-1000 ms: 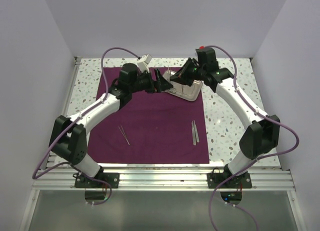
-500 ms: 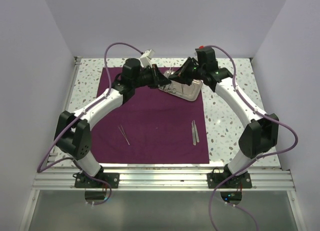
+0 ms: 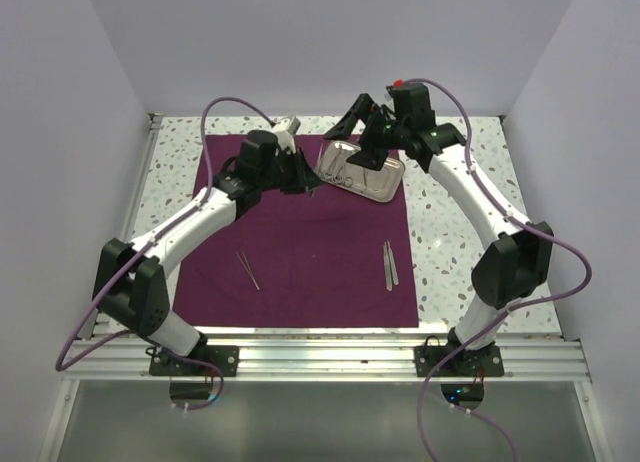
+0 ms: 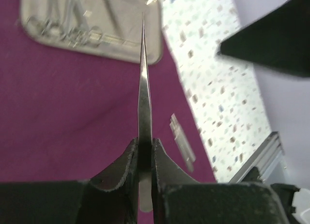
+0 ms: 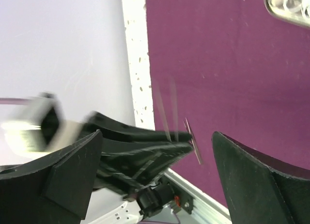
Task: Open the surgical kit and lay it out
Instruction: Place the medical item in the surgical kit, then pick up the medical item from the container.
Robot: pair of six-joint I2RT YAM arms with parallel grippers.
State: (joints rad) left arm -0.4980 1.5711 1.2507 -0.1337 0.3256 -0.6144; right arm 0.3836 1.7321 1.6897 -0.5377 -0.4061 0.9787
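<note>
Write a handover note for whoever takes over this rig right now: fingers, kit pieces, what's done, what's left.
Left gripper: fingers shut on slim tweezers, held over the cloth, pointing toward the tray.
Right gripper: open, empty, raised near the tray's far side.
Done: cloth spread flat; left-hand tweezers and right-hand scalpel handles laid out on it.
Left: set down the held tweezers; take the ring-handled instruments out of the tray.
</note>
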